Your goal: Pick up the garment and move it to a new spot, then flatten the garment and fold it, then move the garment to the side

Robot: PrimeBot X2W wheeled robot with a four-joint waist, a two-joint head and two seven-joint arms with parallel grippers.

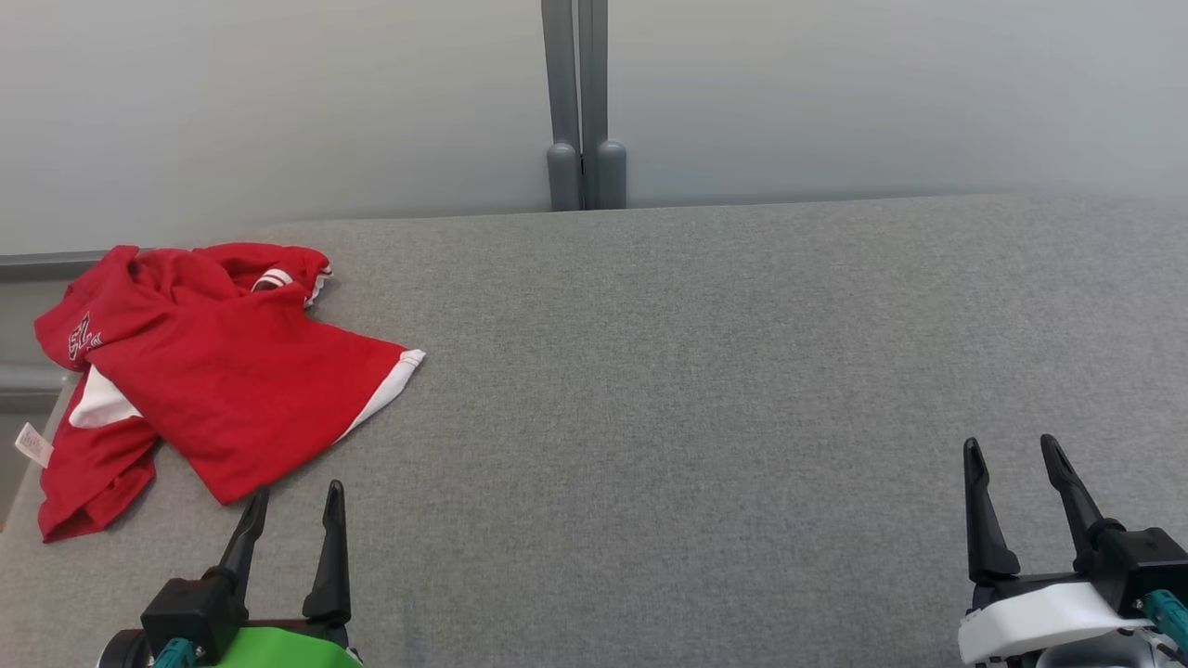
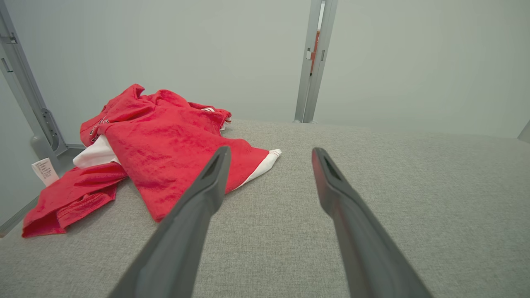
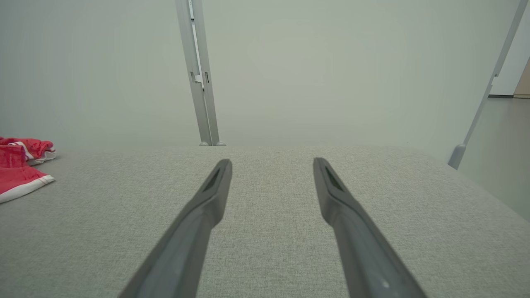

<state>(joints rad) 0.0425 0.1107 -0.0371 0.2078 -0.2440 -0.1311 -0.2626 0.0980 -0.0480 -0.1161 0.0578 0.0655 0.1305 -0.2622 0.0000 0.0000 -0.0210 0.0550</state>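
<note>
Left gripper (image 1: pixel 297 490): fingers spread, nothing between them. The tips sit just short of the garment's near hem, likely staged for the first pick.
Right gripper (image 1: pixel 1010 442): also spread and empty, probably waiting until flattening needs both arms.
Garment (image 1: pixel 213 390): crumpled red shirt with white trim, just ahead and left of the left jaws and far left of the right jaws.
Table (image 1: pixel 696 371): grey fabric ahead of both jaws, seemingly room for the new spot.
Hard to make out: the shoulder lettering and the white tag (image 1: pixel 33 445) are unreadable, the under-layers are hidden, and the far-left edge seems to overhang.
</note>
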